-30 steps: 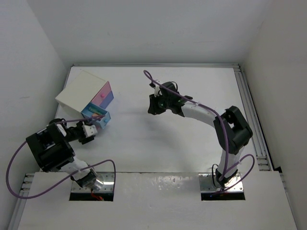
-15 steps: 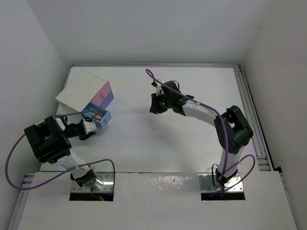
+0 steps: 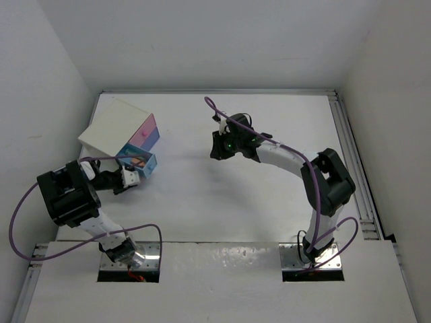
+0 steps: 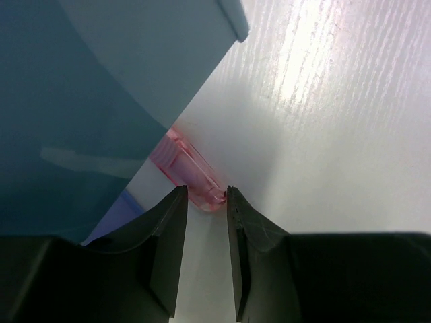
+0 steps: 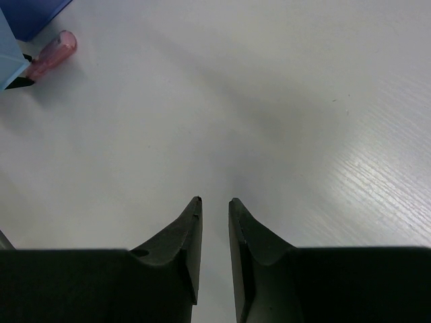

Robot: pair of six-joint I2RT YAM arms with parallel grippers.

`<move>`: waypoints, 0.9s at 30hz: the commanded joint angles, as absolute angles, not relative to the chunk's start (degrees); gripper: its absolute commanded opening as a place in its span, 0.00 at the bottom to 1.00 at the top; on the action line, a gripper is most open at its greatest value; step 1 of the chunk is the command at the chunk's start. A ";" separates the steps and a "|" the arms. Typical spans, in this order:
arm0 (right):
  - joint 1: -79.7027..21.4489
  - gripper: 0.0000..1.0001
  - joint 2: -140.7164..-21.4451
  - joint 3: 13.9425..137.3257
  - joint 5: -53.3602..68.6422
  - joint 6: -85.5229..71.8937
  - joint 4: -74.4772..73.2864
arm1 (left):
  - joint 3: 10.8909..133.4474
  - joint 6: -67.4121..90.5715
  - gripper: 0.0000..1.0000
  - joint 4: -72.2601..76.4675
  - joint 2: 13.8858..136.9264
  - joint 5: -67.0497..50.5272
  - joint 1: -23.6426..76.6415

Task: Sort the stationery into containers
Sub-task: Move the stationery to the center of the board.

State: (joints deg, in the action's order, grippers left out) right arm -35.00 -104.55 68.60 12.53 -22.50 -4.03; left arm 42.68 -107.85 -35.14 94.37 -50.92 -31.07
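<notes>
Grasping step: left gripper (image 4: 205, 191) is part open at the pink marker (image 4: 185, 165), lower centre, grip unclear. The next move calls for a firm pinch, then a lift. Right gripper (image 5: 214, 200) is slightly spread and empty.

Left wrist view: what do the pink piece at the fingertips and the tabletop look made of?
The pink stubby piece looks like translucent plastic: it lets light through and its edges shine. The white tabletop looks like a smooth laminate, going by its faint grain and glossy glare, but that is uncertain.
</notes>
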 commanded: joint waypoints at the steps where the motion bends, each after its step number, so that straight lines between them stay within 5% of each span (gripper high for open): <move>1: -34.80 0.21 -104.24 71.02 13.36 -22.76 -2.90 | 42.45 -113.19 0.35 -38.92 95.10 -44.65 -29.79; 10: -34.72 0.21 -104.06 71.02 14.06 -22.41 -2.99 | 41.40 -124.88 0.28 -45.43 94.40 -41.05 -28.74; 27: -34.80 0.28 -104.41 69.43 23.73 -13.71 2.99 | 38.67 -142.83 0.32 -56.07 80.25 -47.19 -25.50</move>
State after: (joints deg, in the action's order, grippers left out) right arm -35.00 -104.75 68.62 20.05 -17.26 -1.48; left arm 38.68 -113.65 -52.07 83.20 -43.86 -27.66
